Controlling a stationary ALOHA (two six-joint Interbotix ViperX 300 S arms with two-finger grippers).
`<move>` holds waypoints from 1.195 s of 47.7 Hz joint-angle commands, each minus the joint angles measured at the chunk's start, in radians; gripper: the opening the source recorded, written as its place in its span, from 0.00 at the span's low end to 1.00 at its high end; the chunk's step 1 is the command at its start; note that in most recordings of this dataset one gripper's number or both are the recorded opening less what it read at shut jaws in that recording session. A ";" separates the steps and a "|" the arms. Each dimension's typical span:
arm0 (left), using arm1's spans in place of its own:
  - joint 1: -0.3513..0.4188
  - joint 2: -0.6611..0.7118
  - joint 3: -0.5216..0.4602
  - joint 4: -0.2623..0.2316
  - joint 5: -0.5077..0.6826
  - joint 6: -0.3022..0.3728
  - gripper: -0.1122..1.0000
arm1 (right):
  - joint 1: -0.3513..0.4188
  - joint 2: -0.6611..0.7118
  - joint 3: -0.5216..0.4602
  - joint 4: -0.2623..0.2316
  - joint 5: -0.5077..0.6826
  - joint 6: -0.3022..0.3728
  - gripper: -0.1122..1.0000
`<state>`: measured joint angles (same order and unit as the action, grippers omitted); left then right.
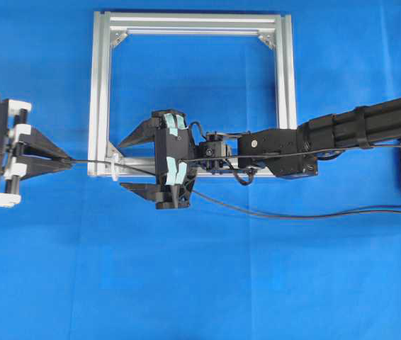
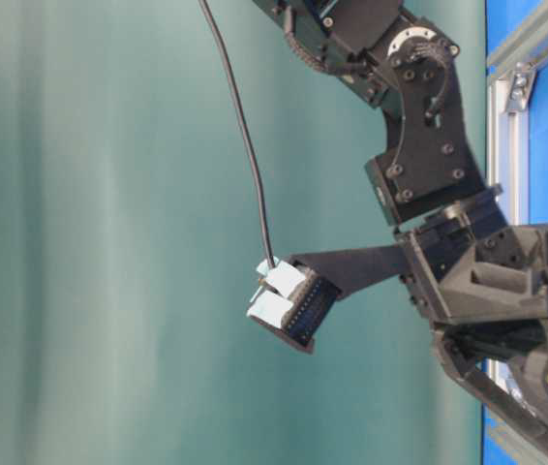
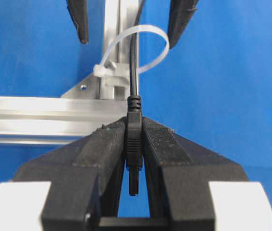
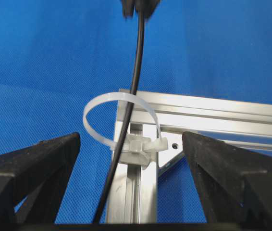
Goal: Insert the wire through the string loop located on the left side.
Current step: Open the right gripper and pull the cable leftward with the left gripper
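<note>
Evidently the wire [image 3: 134, 62] already runs through the string loop [image 3: 150, 43] at the frame's lower left corner: both wrist views show the black cable passing inside the whitish hoop, and the overhead view shows it strung from the left gripper [image 1: 64, 162] across the aluminium frame [image 1: 101, 85] toward the right arm.

The left gripper is clenched on the wire's moulded plug [image 3: 134, 139], its fingers [image 3: 102, 144] pressed against both flanks of the plug body, with the strain-relief collar just proud of the fingertips. The right gripper [image 4: 131, 192] stands released, its fingers wide on either side of the loop and touching neither loop nor cable.

Handling judgement: the wire is light, thin and limp; it will sag and follow whichever end is pulled, offering no stiffness of its own. The plug is the only rigid section, and so the proper point of hold. The jacket looks smooth and may slip in a pinch. The loop appears springy but slight; a sideways drag on the cable could deform it or snag at its clasp [image 4: 138, 144].
</note>
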<state>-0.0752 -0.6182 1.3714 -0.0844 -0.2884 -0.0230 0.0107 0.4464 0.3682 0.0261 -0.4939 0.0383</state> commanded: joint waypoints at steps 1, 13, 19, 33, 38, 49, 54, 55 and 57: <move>0.003 -0.083 -0.005 0.002 0.048 0.000 0.17 | 0.002 -0.035 -0.008 0.003 -0.003 0.000 0.96; 0.003 -0.344 -0.009 0.002 0.262 0.002 0.17 | 0.002 -0.035 -0.008 0.002 -0.003 0.000 0.96; 0.009 -0.468 -0.031 0.002 0.373 0.002 0.17 | 0.002 -0.035 -0.008 0.003 -0.003 0.000 0.96; 0.031 -0.618 -0.066 0.005 0.545 0.002 0.17 | 0.002 -0.035 -0.008 0.003 -0.003 0.000 0.96; 0.031 -0.620 -0.060 0.005 0.520 0.002 0.17 | 0.002 -0.035 -0.006 0.003 -0.005 0.000 0.96; 0.031 -0.607 -0.049 0.005 0.495 0.002 0.17 | 0.002 -0.035 -0.008 0.003 -0.006 0.000 0.96; 0.035 -0.607 -0.044 0.005 0.488 0.002 0.17 | 0.002 -0.034 -0.008 0.003 -0.006 0.000 0.96; 0.037 -0.607 -0.044 0.005 0.488 0.000 0.17 | 0.000 -0.035 -0.008 0.003 -0.006 0.000 0.96; 0.038 -0.606 -0.043 0.003 0.488 0.000 0.17 | 0.002 -0.035 -0.008 0.003 -0.006 0.000 0.96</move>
<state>-0.0445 -1.2379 1.3392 -0.0828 0.2102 -0.0215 0.0107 0.4464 0.3697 0.0261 -0.4939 0.0383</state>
